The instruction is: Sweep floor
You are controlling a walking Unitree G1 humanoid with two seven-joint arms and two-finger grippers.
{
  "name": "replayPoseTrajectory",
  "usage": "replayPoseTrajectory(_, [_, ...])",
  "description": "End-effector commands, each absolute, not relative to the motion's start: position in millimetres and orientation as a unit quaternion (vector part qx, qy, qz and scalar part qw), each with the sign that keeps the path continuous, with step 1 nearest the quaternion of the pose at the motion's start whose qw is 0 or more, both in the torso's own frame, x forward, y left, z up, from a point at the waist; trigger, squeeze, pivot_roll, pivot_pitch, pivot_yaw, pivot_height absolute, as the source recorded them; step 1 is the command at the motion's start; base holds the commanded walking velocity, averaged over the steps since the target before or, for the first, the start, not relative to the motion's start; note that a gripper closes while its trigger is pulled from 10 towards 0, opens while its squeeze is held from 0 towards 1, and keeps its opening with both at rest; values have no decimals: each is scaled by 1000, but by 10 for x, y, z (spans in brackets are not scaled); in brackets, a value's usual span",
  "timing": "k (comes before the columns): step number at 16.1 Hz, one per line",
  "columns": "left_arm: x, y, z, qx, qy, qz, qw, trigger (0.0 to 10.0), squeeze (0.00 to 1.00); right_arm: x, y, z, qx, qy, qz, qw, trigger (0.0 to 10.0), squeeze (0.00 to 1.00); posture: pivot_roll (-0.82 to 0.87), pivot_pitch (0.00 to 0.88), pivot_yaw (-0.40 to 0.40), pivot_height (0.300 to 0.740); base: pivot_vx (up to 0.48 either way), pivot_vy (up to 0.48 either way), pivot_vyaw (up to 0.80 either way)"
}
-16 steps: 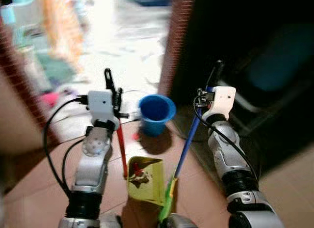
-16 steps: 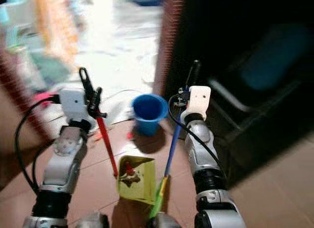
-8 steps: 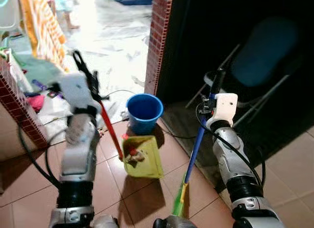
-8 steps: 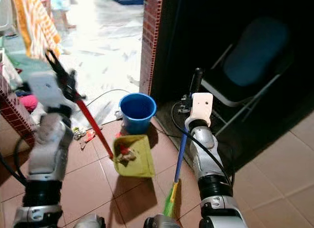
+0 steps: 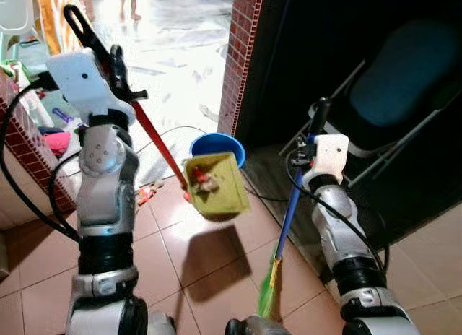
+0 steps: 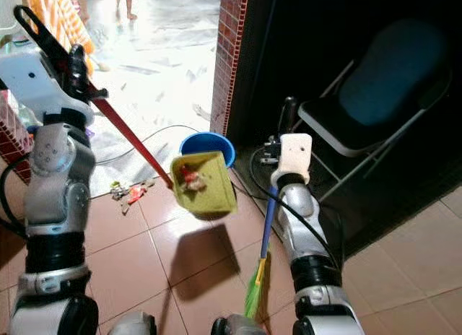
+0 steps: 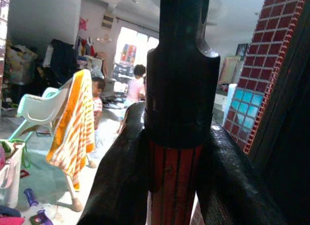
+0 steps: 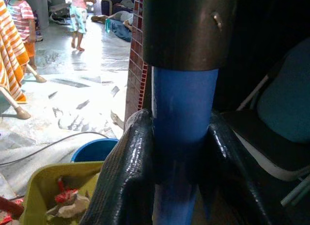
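- Two silver metal arms, segmented, with black ribbed bands at the joints.
- Round silver elbow housing on left arm, small screws in it.
- White boxy wrist module on each arm; right one has two small holes.
- Black cables loop from wrists down along the forearms.
- left pincer (image 5: 108, 50), right pincer (image 5: 317, 118): long black fingers, textured woven-look pads (image 8: 126, 176).

Floor: terracotta tiles (image 5: 209, 255), giving way to pale, glossy, brightly lit flooring (image 5: 173, 46) beyond the opening. Red brick pillar (image 5: 237, 53) at the doorway edge; low brick wall (image 5: 29, 151) on the left. Dark recess holding a folding chair (image 6: 375, 97) with blue padding. White plastic chair (image 7: 41, 106) draped with an orange striped towel (image 7: 72, 133). Bright window (image 7: 140, 50) far off.
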State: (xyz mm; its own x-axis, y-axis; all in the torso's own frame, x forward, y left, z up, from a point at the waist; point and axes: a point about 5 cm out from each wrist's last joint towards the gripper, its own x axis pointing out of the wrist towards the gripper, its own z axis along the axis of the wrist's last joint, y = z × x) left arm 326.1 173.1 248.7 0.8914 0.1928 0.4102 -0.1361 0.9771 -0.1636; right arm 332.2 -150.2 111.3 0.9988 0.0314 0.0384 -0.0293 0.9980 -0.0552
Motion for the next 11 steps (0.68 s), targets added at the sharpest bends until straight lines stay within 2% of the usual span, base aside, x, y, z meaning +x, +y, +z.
replayPoseTrajectory(1, [3265,1681,2689,-69,-261,77,960,10000,0,3357,-1542,1197,-32,-37,11,999,10000,0,-29,0,-88,740,0,0,-800])
replayPoseTrajectory(4, [3300,1637,2818,-76,-282,73,954,10000,0,3355,-1538,1199,-32,-38,13,999,10000,0,-36,0,-87,740,405,0,-537])
replayPoseTrajectory(11, [3335,1634,2916,-72,-298,74,949,10000,0,3355,-1508,1192,-22,-33,21,999,10000,0,-37,0,-86,740,452,0,0])
